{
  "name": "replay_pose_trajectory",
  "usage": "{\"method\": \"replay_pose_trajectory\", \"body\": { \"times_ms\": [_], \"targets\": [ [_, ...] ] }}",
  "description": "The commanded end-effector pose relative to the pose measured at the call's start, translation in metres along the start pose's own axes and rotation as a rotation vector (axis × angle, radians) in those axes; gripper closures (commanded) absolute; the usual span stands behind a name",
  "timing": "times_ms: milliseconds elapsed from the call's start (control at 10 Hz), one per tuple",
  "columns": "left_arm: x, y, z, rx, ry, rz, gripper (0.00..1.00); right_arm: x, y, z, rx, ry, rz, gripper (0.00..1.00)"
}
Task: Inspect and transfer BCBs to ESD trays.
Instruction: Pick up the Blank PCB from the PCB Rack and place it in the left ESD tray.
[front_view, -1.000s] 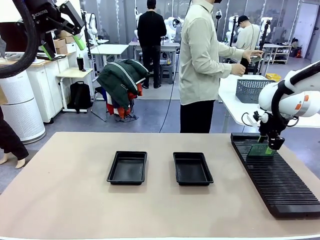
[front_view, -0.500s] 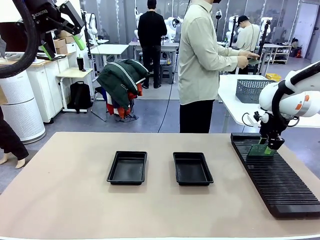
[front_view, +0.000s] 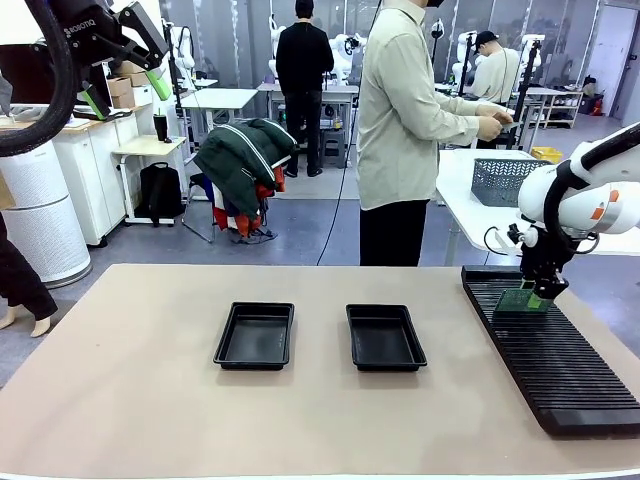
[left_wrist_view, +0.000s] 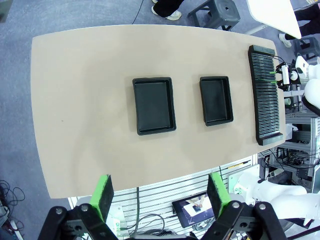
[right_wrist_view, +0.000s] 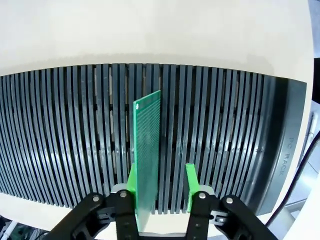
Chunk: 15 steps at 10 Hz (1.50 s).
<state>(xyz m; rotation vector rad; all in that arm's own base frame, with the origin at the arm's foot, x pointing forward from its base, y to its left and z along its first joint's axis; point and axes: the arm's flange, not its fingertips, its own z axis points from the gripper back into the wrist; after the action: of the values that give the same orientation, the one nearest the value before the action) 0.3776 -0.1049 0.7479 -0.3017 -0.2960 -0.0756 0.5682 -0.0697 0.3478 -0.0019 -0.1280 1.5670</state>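
Two empty black ESD trays (front_view: 254, 335) (front_view: 384, 337) lie side by side mid-table; the left wrist view looks down on both (left_wrist_view: 154, 105) (left_wrist_view: 216, 100) from high up. One green BCB (front_view: 520, 299) stands on edge in the far end of the slotted rack (front_view: 555, 365). My right gripper (front_view: 541, 291) is lowered over it. In the right wrist view the board (right_wrist_view: 148, 150) rises between my open fingers, against the left pad (right_wrist_view: 131, 181), with a gap to the other pad (right_wrist_view: 191, 179). My left gripper (front_view: 125, 90) hangs high at the far left, open and empty (left_wrist_view: 160, 195).
The long black ribbed rack (left_wrist_view: 266, 95) runs along the table's right side. A person (front_view: 400, 120) stands past the far edge, turned to a white side table holding a grey mesh basket (front_view: 508, 180). Bare tabletop (front_view: 130, 380) surrounds the trays.
The person's hands have drawn together at chest height. My right gripper and the board have hardly shifted; the left arm is still.
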Motion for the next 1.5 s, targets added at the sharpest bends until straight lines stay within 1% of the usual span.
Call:
{"method": "replay_pose_trajectory", "body": {
  "times_ms": [0, 100, 200, 500, 600, 700, 800, 900, 1000, 1100, 1400],
  "targets": [
    [0.0, 0.001, -0.001, 0.0, 0.002, 0.002, 0.0, -0.004, 0.001, 0.0, 0.015, -0.033, 0.025, 0.61],
    [0.0, 0.001, -0.001, 0.0, 0.002, 0.002, 0.0, -0.003, 0.002, 0.001, 0.016, -0.029, 0.026, 0.66],
    [0.0, 0.001, -0.001, 0.0, 0.002, 0.002, 0.0, -0.002, 0.002, 0.002, 0.018, -0.024, 0.029, 0.68],
    [0.0, 0.001, -0.001, 0.0, 0.002, 0.002, 0.0, -0.003, 0.001, 0.003, 0.029, -0.011, 0.029, 0.8],
    [0.0, 0.001, -0.001, 0.0, 0.002, 0.002, 0.0, -0.003, 0.002, 0.004, 0.03, -0.01, 0.029, 0.82],
    [0.0, 0.001, -0.001, 0.0, 0.002, 0.002, 0.0, -0.003, 0.001, 0.005, 0.027, -0.012, 0.028, 0.87],
    [0.0, 0.001, -0.001, 0.0, 0.002, 0.002, 0.0, -0.003, 0.001, 0.006, 0.024, -0.013, 0.03, 0.89],
    [0.0, 0.001, -0.001, 0.0, 0.002, 0.002, 0.0, -0.003, 0.0, 0.006, 0.022, -0.013, 0.031, 0.93],
    [0.0, 0.001, -0.001, 0.0, 0.002, 0.002, 0.0, -0.004, 0.0, 0.007, 0.019, -0.016, 0.03, 0.95],
    [0.0, 0.001, -0.001, 0.0, 0.002, 0.002, 0.0, -0.004, 0.0, 0.008, 0.018, -0.016, 0.03, 1.0],
    [0.0, 0.001, -0.001, 0.0, 0.002, 0.002, 0.0, -0.003, 0.0, 0.016, 0.006, -0.009, 0.031, 1.0]
  ]
}}
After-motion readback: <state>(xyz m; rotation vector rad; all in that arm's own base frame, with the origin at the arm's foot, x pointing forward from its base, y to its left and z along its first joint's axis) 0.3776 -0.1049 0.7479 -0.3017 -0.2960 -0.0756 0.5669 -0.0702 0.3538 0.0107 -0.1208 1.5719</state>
